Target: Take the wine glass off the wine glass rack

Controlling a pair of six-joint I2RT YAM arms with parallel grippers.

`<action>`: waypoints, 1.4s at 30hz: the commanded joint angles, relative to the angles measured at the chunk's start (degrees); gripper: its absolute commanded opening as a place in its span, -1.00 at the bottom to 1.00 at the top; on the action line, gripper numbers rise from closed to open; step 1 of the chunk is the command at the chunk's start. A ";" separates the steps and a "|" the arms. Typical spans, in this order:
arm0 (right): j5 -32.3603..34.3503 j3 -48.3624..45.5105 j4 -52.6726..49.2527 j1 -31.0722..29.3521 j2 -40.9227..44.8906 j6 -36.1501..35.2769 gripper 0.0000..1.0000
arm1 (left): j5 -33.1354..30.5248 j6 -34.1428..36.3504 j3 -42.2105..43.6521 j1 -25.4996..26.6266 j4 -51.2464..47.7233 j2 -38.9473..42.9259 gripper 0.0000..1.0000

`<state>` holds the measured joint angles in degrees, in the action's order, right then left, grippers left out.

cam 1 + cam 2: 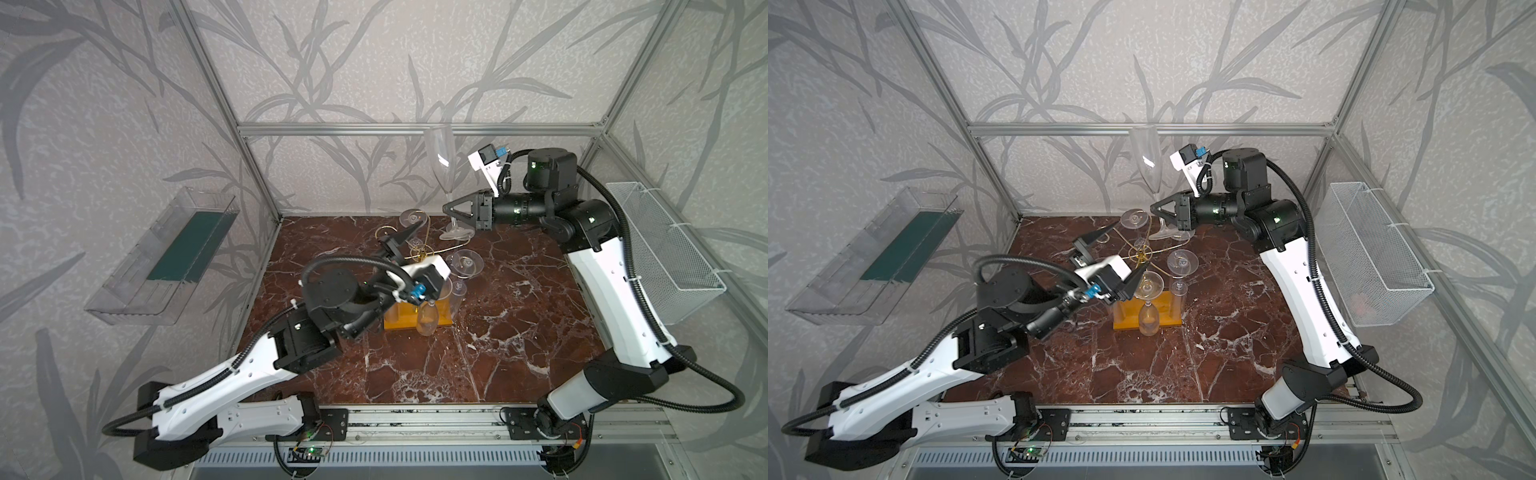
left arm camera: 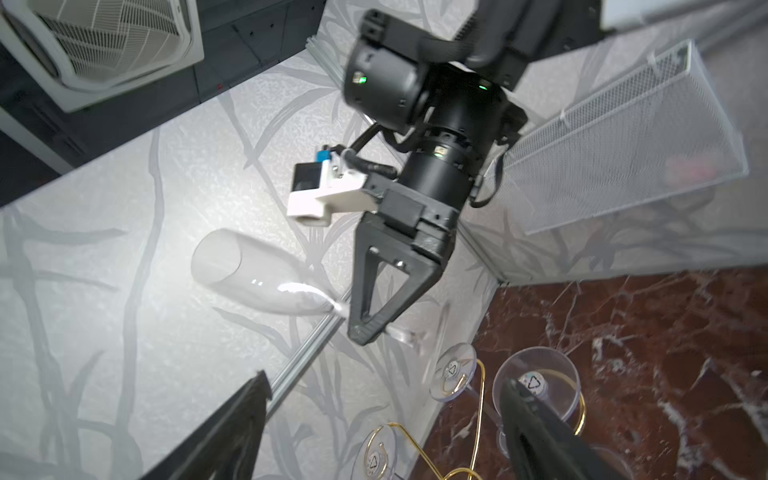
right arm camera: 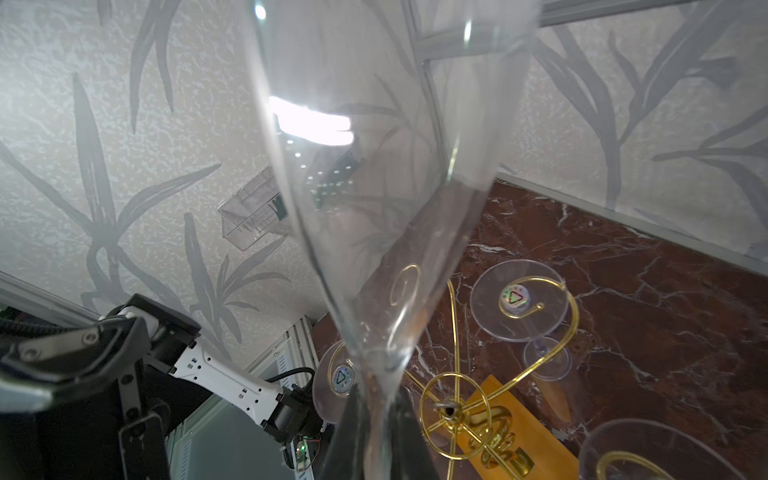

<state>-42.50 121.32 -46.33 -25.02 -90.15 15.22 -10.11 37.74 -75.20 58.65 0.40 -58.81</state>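
Observation:
A clear flute wine glass stands upright in the air above the table's back edge, off the rack. My right gripper is shut on its stem, as the left wrist view shows at the wine glass. The wine glass rack, gold wire on an orange-yellow base, stands mid-table with four other glasses hanging upside down. My left gripper is open over the rack's near side, nothing between its fingers.
A clear plastic tray hangs on the left wall and a white wire basket on the right wall. The table is dark red marble. Rack arms and hanging glass feet lie just below the held glass.

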 commanded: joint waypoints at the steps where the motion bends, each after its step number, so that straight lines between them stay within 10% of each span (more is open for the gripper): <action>1: 3.34 -0.49 4.47 0.14 4.55 -3.41 -1.00 | 12.84 -26.75 -5.26 -9.74 -1.34 0.25 0.80; 11: 1.29 -5.72 5.17 -0.70 8.08 -4.39 -1.00 | 31.07 -53.42 -17.37 -23.73 -2.45 -7.78 0.80; 42: 2.77 -8.94 5.82 -9.66 8.23 -5.58 -1.00 | 43.56 -74.50 -32.16 -26.31 -4.66 -23.47 0.50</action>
<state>-39.86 112.60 -42.94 -34.28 -82.59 10.61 31.05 -33.85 -105.36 32.75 -5.52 -81.80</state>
